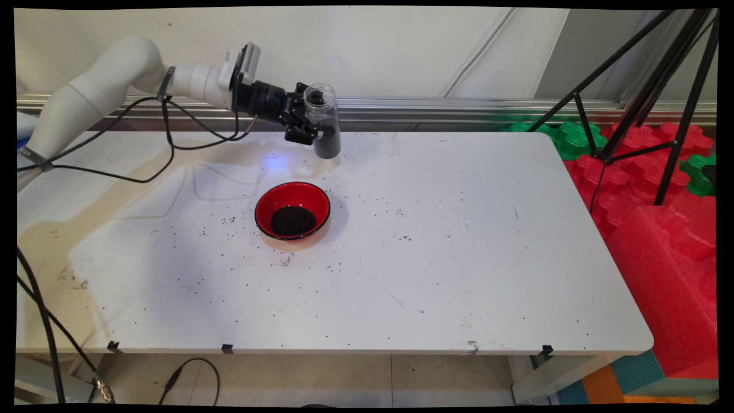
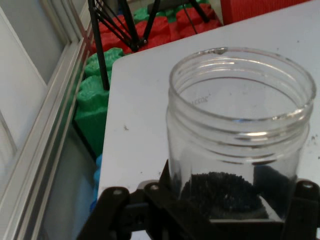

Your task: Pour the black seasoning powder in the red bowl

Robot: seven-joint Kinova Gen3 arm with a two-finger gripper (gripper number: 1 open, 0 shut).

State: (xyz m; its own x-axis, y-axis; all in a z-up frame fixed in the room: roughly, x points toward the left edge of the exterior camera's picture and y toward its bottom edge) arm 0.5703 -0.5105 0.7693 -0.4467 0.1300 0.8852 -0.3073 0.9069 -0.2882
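Observation:
A clear plastic jar [image 1: 324, 119] with no lid stands nearly upright, its bottom filled with small black grains. My black gripper [image 1: 314, 121] is shut on the jar from the left, holding it at the table's far edge, near or just above the surface. In the hand view the jar [image 2: 240, 135] fills the right half, its open mouth up, and the black grains [image 2: 220, 192] lie at its bottom between the fingers. Nearer the camera a red bowl [image 1: 292, 210] with a black rim sits on the white table [image 1: 459, 258] and holds a pile of the same black grains.
Loose black grains are scattered on the table around the bowl. A black tripod [image 1: 648, 97] stands off the table's far right over red and green foam mats [image 1: 659, 189]. Black cables [image 1: 172, 143] hang from the arm at the far left.

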